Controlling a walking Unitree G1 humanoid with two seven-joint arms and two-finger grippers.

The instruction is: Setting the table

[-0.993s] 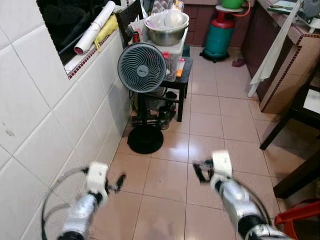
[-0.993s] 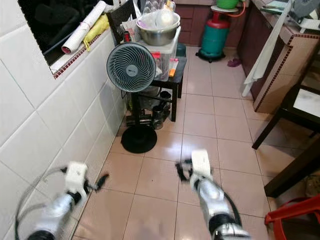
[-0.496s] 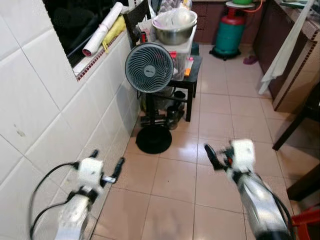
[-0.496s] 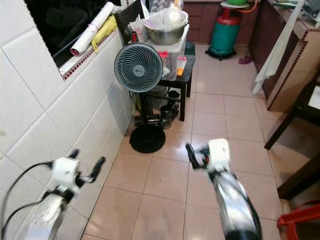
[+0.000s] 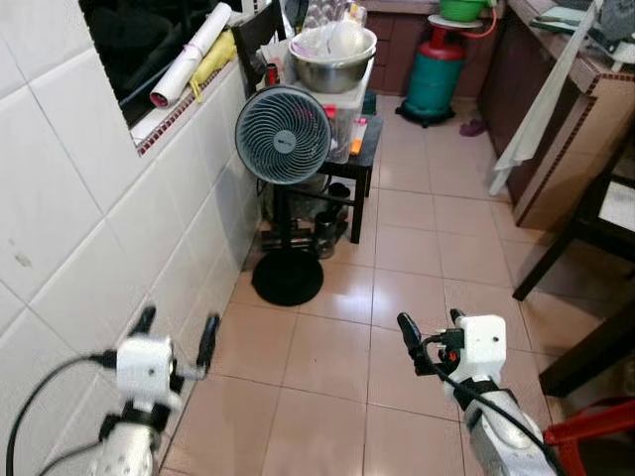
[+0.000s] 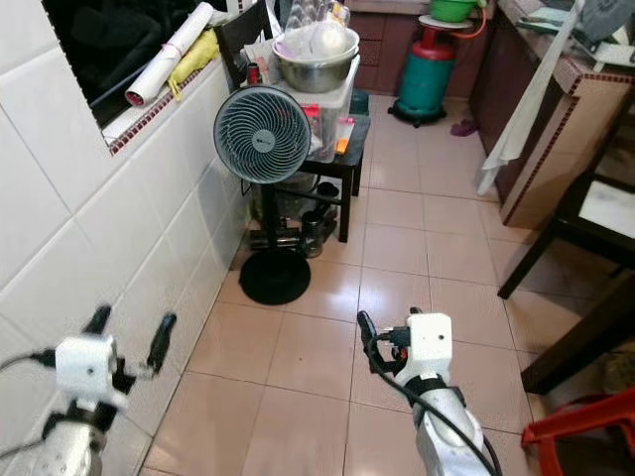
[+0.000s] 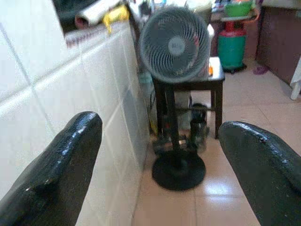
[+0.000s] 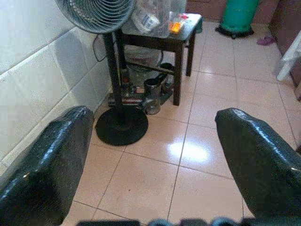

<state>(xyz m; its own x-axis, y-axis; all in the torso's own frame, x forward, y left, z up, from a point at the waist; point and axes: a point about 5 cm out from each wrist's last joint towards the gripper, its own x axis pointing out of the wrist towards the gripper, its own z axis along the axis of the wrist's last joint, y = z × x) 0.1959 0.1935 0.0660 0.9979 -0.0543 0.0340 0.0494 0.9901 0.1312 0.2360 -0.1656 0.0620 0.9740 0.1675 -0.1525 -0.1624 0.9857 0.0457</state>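
My left gripper (image 5: 177, 332) is held up low beside the white tiled wall (image 5: 89, 198), open with nothing between its fingers (image 7: 70, 160). To the right, over the tiled floor, my right gripper (image 5: 432, 332) is also open and holds nothing, its fingers (image 8: 51, 165) wide apart. Ahead, a steel bowl (image 5: 330, 59) with white things in it rests on a clear plastic box on a small dark side table (image 5: 362, 149). A dark chair's leg and corner (image 5: 595, 213) show at the right edge.
A standing fan (image 5: 283, 136) on a round black base is ahead by the wall. A green gas cylinder (image 5: 435, 69) stands further back. A white cloth (image 5: 541, 104) hangs off the counter on the right. A red plastic stool (image 5: 590, 436) is at the lower right.
The whole picture has swayed with the camera. Both grippers stay open and empty; the left arm now sits closer to the wall.
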